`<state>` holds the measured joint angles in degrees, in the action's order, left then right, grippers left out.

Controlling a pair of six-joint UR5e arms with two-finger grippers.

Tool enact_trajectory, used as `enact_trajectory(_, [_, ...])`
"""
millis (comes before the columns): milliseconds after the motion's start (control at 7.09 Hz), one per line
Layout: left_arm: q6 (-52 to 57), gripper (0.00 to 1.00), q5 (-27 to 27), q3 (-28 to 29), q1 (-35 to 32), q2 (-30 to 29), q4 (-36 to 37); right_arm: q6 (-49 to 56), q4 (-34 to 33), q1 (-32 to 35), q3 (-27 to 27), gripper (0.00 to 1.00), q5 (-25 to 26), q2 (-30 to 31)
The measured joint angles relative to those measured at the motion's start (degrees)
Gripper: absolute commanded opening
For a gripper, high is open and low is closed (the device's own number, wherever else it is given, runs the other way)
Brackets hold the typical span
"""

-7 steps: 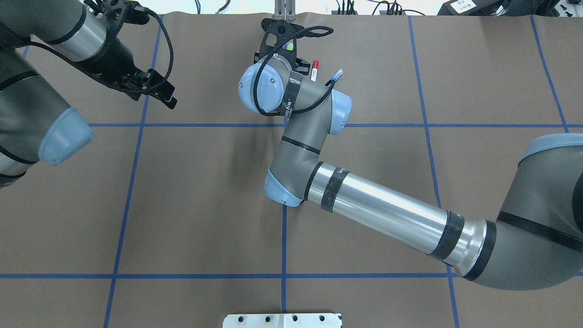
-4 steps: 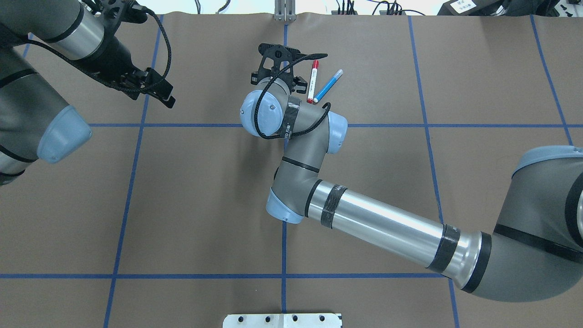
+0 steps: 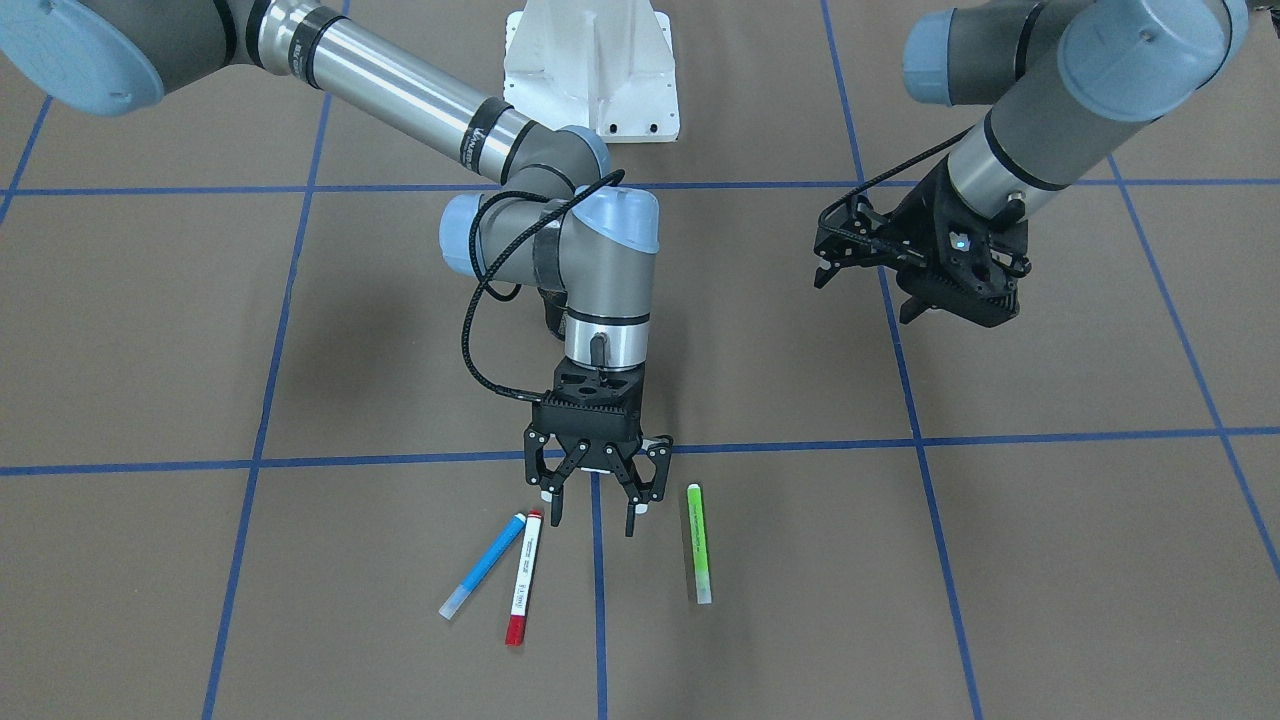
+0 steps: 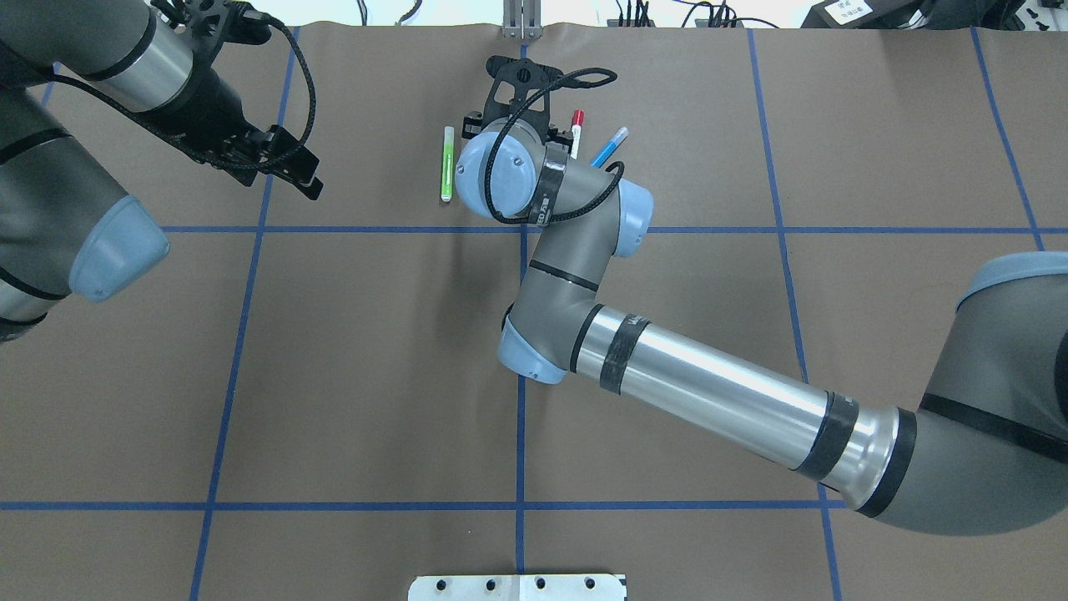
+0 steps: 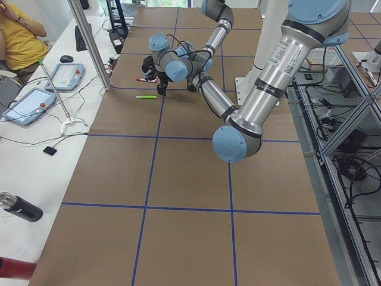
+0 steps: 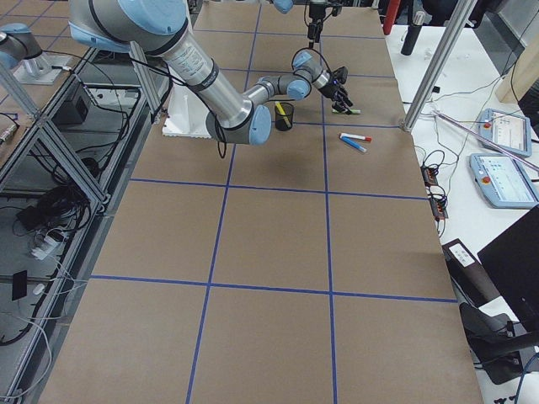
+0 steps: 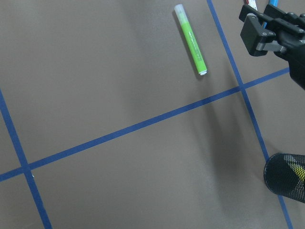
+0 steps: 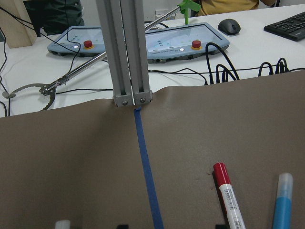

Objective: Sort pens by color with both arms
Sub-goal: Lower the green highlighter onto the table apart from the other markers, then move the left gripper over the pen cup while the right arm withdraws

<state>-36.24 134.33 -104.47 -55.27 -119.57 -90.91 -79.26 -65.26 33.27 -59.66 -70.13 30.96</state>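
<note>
Hanging at a slant from the grey-and-silver right arm (image 3: 600, 270) in the front-facing view, the black two-finger right gripper (image 3: 592, 520) has its jaws spread wide with nothing between them. Its tips sit low over the brown paper-covered table (image 3: 150, 340), one on either side of a blue tape line (image 3: 600, 640). A slim green marker pen (image 3: 697, 543) lies flat near it, toward the robot's left. On the other side lie a white marker pen with red ends (image 3: 524, 577) and a blue marker pen with a pale cap (image 3: 482, 565); their ends nearest the robot are close together and they fan apart away from it. The black two-finger left gripper (image 3: 862, 298) hangs above the table well apart from all three pens, jaws parted and empty.

From overhead, the right arm's wrist covers its gripper. The green pen shows on one side of it, the red-ended and blue pens partly on the other.

The left side view has the green pen lying beside the far arm's tool, and a person in a yellow shirt (image 5: 18, 30) in the upper corner.

The right side view shows a black mesh cup (image 6: 284, 116) standing beside the right arm with a yellow marker pen (image 6: 280, 109) in it, apart from the other three.

The left wrist camera sees the green pen near the top, the right gripper's fingers in the upper right corner, and the cup at lower right.

The right wrist camera looks along the tape line to an aluminium post (image 8: 126, 52) at the table's edge. The red-ended and blue pens lie at lower right.
</note>
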Motion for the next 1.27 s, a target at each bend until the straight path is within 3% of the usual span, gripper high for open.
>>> enact_trajectory(282, [-6.77, 0.99, -0.05, -0.37, 0.22, -0.96, -0.03, 2.06, -0.94, 5.51, -5.02, 0.99, -15.56, 2.66])
enact_trajectory(705, [-20.07, 0.99, -2.19, -0.53, 4.49, -5.74, 0.13, 8.6, -10.79, 13.5, -15.09, 1.0, -37.46, 6.78])
enact_trajectory(1128, [-24.84, 0.97, -6.04, 0.4, 11.34, -8.74, 0.45, 17.28, -20.92, 17.42, -25.63, 1.0, -48.76, 13.05])
enact_trajectory(1269, [-25.14, 0.9, -6.2, 1.68, 12.72, -10.02, 0.46, 21.46, -25.0, 18.37, -29.03, 1.0, -50.95, 15.28])
